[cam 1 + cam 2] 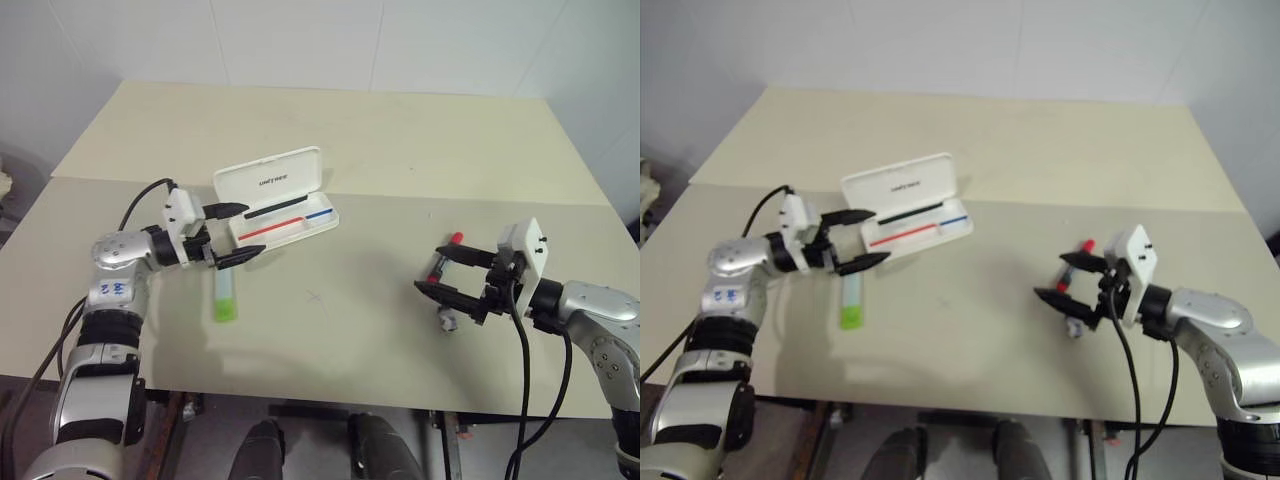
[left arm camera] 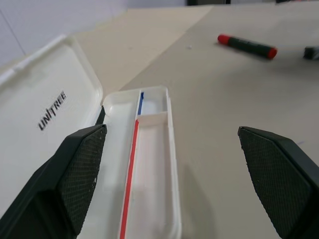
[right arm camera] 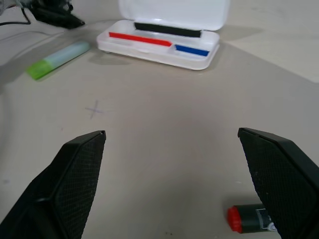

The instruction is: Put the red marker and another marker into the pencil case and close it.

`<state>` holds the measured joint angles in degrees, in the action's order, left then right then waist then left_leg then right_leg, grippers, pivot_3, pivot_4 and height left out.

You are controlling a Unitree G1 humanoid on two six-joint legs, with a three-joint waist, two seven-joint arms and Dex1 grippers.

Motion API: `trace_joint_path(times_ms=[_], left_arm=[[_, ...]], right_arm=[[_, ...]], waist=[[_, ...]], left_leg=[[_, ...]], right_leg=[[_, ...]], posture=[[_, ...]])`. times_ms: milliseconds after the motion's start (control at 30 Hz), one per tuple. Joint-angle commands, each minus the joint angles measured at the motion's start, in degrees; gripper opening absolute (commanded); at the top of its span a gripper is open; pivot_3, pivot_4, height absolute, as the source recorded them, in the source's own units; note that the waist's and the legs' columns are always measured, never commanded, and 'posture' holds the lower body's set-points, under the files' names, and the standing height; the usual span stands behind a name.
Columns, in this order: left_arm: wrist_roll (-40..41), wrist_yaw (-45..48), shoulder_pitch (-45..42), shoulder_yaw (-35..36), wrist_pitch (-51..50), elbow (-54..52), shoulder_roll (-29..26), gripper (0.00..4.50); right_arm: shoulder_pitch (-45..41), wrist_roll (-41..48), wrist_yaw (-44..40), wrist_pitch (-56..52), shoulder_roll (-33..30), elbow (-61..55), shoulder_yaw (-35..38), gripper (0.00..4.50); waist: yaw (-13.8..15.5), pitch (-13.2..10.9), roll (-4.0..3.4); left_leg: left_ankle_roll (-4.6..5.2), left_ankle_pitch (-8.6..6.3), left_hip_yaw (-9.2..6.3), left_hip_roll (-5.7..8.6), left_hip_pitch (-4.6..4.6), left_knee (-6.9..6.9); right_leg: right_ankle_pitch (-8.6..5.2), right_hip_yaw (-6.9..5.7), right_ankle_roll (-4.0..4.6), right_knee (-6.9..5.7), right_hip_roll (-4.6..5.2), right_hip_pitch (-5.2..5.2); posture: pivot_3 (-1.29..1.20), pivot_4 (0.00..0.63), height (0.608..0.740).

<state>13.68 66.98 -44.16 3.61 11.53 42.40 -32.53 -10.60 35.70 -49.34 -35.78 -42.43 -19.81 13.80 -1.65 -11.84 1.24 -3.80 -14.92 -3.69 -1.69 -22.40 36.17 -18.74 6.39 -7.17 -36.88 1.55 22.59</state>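
Observation:
The white pencil case lies open at centre-left, its lid standing behind the tray with the red and blue stripe. My left gripper is open, level, just off the tray's left end and pointing at it. The pale green marker lies flat on the table beside and below that gripper, its lime end nearest me. On the right, my open right gripper hovers over the red marker, which lies on the table partly hidden by the fingers. Nothing is held.
A small grey lump sits on the table under the right gripper. The beige table has a seam running across behind the case. Cables trail from both wrists.

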Motion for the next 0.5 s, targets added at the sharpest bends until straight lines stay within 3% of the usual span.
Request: trace_joint_path(times_ms=[33, 500], left_arm=[[-4.19, 0.52, -4.38, -2.1, 4.58, 7.08, -0.39, 4.49], [-15.67, 0.16, -13.32, -9.57, 9.16, 20.73, 1.25, 4.49]], right_arm=[[0.44, 0.12, 1.67, 2.09, 0.76, -1.83, 1.94, 4.5], [3.12, -1.59, 5.62, 4.31, 3.46, -2.55, 0.63, 4.5]], waist=[[-0.06, 0.0, 0.01], [0.01, -0.03, 0.05]], left_leg=[[0.0, 0.0, 0.0, 0.0, 0.0, -0.01], [0.0, 0.0, -0.01, 0.0, -0.02, 0.0]], right_leg=[[0.0, 0.0, 0.0, 0.0, -0.01, 0.02], [-0.01, -0.01, 0.0, -0.05, -0.02, 0.03]], posture=[[0.0, 0.15, 0.74], [0.0, 0.15, 0.74]])
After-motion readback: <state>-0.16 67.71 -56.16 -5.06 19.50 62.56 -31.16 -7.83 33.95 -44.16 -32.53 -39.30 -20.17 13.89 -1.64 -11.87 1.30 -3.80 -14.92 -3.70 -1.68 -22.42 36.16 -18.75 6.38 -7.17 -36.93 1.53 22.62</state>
